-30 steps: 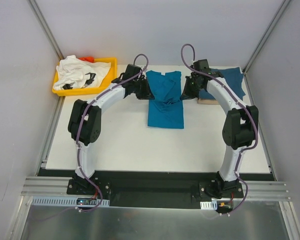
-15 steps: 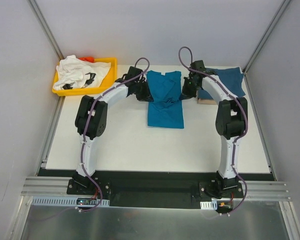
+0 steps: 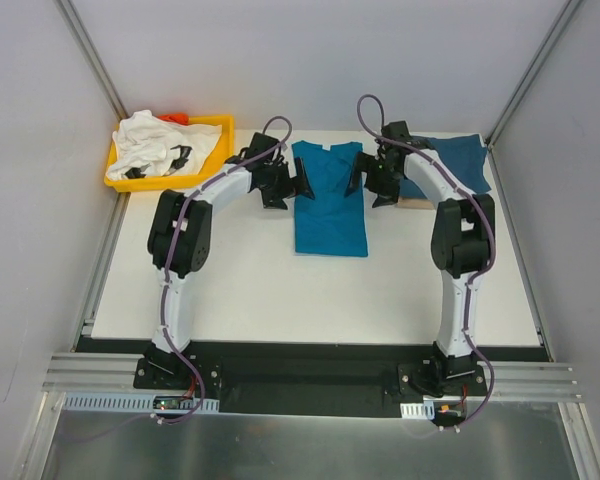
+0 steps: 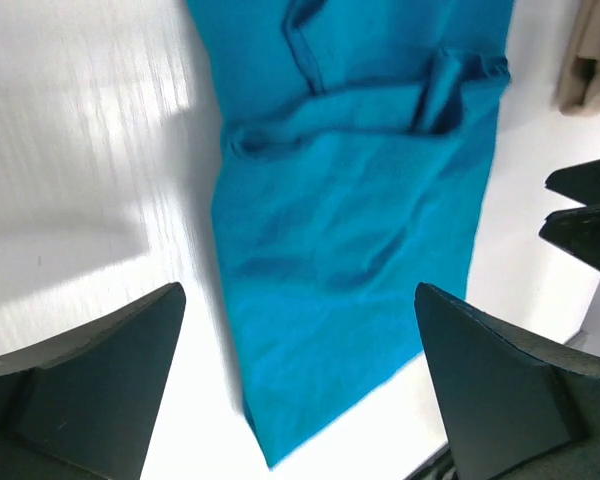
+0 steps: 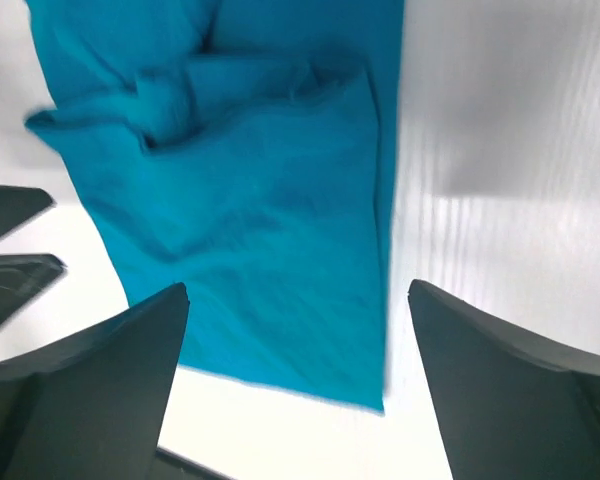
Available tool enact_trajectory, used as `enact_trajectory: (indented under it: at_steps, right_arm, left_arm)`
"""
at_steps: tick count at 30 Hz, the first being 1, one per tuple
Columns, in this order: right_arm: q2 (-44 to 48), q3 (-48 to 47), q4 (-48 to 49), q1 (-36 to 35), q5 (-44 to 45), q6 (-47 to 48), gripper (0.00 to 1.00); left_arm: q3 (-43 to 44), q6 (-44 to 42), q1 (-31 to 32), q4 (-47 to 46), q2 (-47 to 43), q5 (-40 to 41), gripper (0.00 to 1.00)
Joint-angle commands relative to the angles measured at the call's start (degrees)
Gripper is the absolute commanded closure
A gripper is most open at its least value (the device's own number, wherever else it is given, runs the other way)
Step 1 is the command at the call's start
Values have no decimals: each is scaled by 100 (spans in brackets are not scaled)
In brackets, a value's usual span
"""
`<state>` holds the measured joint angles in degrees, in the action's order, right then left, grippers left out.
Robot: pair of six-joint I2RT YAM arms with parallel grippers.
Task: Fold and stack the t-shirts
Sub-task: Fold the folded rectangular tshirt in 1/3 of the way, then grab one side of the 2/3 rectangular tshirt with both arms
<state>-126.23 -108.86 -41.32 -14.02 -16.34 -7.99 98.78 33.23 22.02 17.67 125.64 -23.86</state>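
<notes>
As fingers (image 4: 90, 390) gape empty, teal t-shirt (image 3: 330, 205) between

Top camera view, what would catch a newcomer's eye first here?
A teal-blue t-shirt lies folded into a long strip at the table's far centre, with the left gripper and right gripper open at its sides. A white t-shirt fills the yellow tray at far left.
</notes>
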Motion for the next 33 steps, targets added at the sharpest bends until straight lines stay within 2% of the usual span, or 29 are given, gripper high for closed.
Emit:
enact_trajectory:
  at_steps: [1, 5, 6, 7, 9, 10, 11, 12, 15, 20, 23, 27, 33]
  right_arm:
    - [1396, 688, -175, -83, 175, 175, 3]
    - [2426, 1769, 132, -267, 472, 166, 3]
    - [2776, 2346, 237, -329, 691, 175, 3]
    - [3545, 2647, 639, -425, 1285, 358, 3]
    - [4411, 3507, 993, -811, 2218, 508, 3]
    - [4771, 3773, 1290, -900, 2832, 509, 3]
    - [5488, 4002, 1415, -909, 2977, 431, 4]
    - [5757, 4187, 1495, -875, 3083, 291, 4]
    - [6530, 4811, 1487, -760, 3137, -246, 3]
    - [6770, 5242, 995, -681, 2891, -229, 3]
    - [6937, 5681, 1020, -672, 2698, -229, 4]
    - [7077, 6060, 1196, -663, 2451, -405, 3]
    - [6920, 6175, 1135, -672, 2188, -405, 3]
  left_arm:
    - [-402, -45, -22, 52, -1250, -14, 1]
    - [-1140, 43, 4, 43, -1990, -22, 1]
    - [-1481, 121, 4, 35, -2183, -40, 1]
    - [-1659, 148, 13, 43, -2602, -57, 1]
    - [-2175, 122, 74, 43, -3114, 301, 1]
    - [-2353, 122, 153, 43, -3656, 511, 1]
    - [-2529, 122, 197, 26, -3913, 696, 1]
    - [-2844, 139, 232, 26, -4160, 968, 1]
    - [-3433, 210, 311, 17, -4960, 1050, 1]
    - [-4120, 298, 329, 8, -5928, 1278, 1]
    - [-4463, 368, 329, -18, -6148, 1208, 1]
    - [-4762, 456, 347, -316, -5912, 822, 1]
    - [-4553, 544, 391, -1009, -4621, 259, 2]
